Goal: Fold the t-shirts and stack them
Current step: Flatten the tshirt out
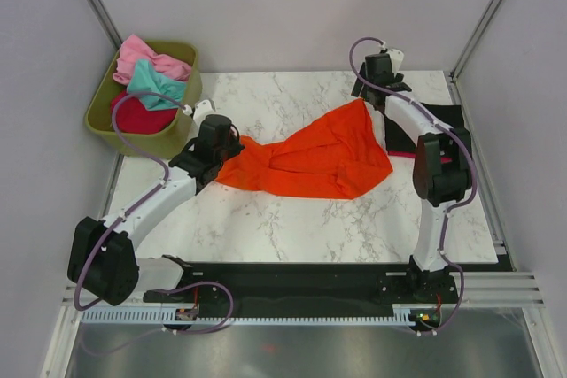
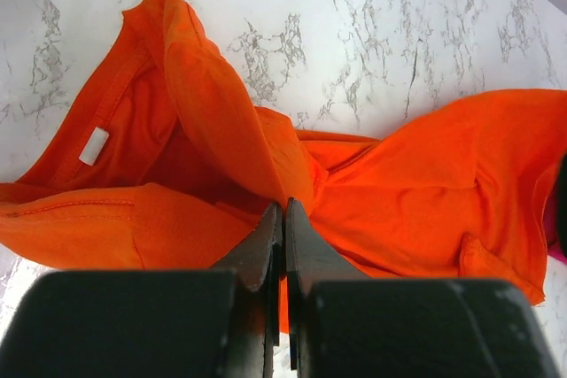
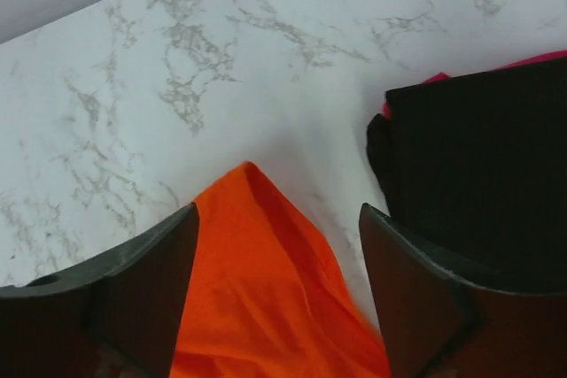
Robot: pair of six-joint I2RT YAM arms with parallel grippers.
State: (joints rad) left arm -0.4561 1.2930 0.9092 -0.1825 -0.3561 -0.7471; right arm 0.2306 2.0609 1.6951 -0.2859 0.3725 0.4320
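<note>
Top external: orange t-shirt (image 1: 310,161), long axis left-right.

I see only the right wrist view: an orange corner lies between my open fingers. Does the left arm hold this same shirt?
Observer: Yes. The left gripper is shut on a fold at the other end of the orange t-shirt.
Operator: Where do the other shirts wait?
Observer: A pink t-shirt, a teal t-shirt and a crimson t-shirt are piled in the olive-green bin, beside the far left corner of the table.
Operator: And the black cloth next to me?
Observer: The black t-shirt lies flat at the table's right edge, partly hidden under the right arm.
</note>
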